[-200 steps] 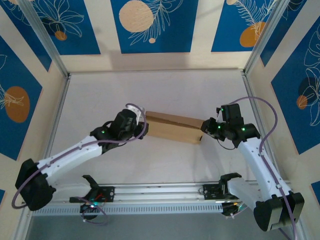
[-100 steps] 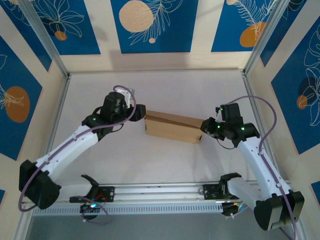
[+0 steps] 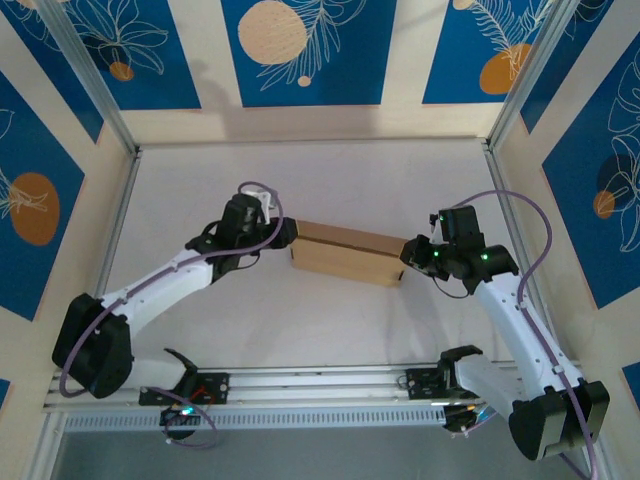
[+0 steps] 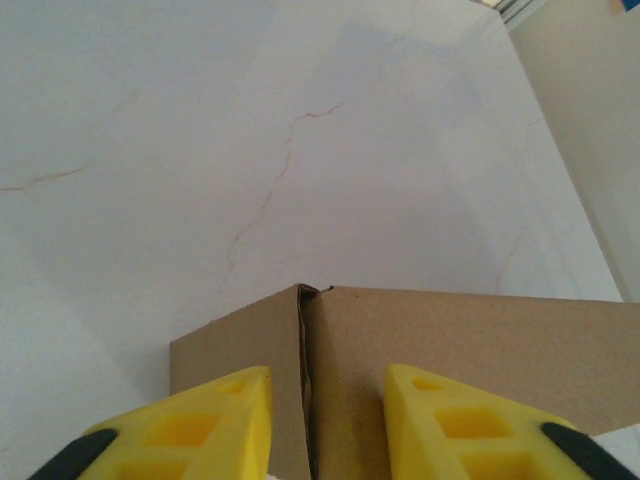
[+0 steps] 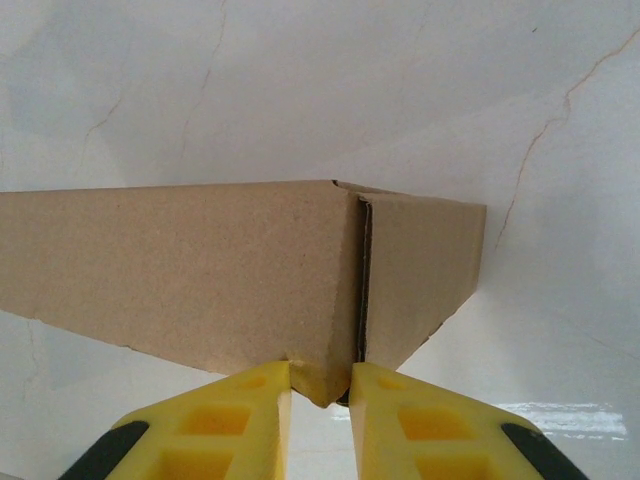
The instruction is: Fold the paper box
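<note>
In the top view the left arm reaches from the lower left of the frame up toward the middle, and the left gripper [image 3: 283,232] sits at the left end of the box [image 3: 348,255]. The left wrist view has its two yellow fingers [image 4: 225,410] at the bottom edge, standing apart. A vertical corner seam of the box [image 4: 480,335] runs down between them. Whether they press on the cardboard or just straddle it cannot be told.

The box lies closed near the middle of the white table [image 3: 300,180]. It is a long, low brown shape, slanting from upper left down to lower right between the two grippers.

At its right end is the right gripper [image 3: 410,255], with its arm coming up from the lower right corner of the frame. In the right wrist view the right gripper [image 5: 320,375] is at the bottom centre, its yellow fingers nearly together. They pinch the lowest tip of the box's [image 5: 180,270] corner, where the long side meets the short end panel. A thin dark seam runs up that corner.
</note>
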`<state>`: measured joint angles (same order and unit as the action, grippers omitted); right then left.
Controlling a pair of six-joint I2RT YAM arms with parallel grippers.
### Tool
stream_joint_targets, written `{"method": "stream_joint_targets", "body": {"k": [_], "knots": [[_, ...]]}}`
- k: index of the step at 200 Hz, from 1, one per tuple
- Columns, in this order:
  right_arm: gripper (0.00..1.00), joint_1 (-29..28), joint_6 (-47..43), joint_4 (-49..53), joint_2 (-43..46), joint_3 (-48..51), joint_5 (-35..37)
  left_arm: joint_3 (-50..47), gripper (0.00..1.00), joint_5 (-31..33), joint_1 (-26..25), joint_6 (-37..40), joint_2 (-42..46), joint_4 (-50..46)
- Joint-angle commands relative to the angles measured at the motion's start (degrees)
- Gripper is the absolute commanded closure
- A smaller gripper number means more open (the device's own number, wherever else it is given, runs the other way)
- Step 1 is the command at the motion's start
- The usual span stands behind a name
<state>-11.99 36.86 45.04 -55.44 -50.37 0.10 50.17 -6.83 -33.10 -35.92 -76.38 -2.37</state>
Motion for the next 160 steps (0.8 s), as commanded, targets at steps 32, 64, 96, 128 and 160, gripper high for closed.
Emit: {"method": "stream_joint_targets", "body": {"k": [32, 64, 96, 128, 160], "knots": [[0.76, -0.20, -0.96, 5.84, -2.20, 0.98, 2.45, -7.93, 0.73, 0.26, 0.47, -4.06, 0.66, -1.03], [0.74, -0.01, -1.95, 6.38, -2.08, -0.80, 1.80, -6.59, 0.54, 0.99, 0.66, -3.74, 1.51, -2.71], [0.72, 0.60, -2.98, 6.60, -2.06, -2.61, -0.03, -2.91, 0.42, 0.65, 2.34, -2.49, 3.32, -5.23], [0.70, 1.99, -3.63, 5.70, -2.15, -3.33, -3.78, -1.85, 0.43, -4.88, 5.58, -2.61, 3.79, -3.44], [0.68, 3.39, -4.24, 5.43, -2.18, -4.62, -6.70, -4.21, 0.43, -12.83, 7.81, -5.67, 3.23, 4.08]]}}
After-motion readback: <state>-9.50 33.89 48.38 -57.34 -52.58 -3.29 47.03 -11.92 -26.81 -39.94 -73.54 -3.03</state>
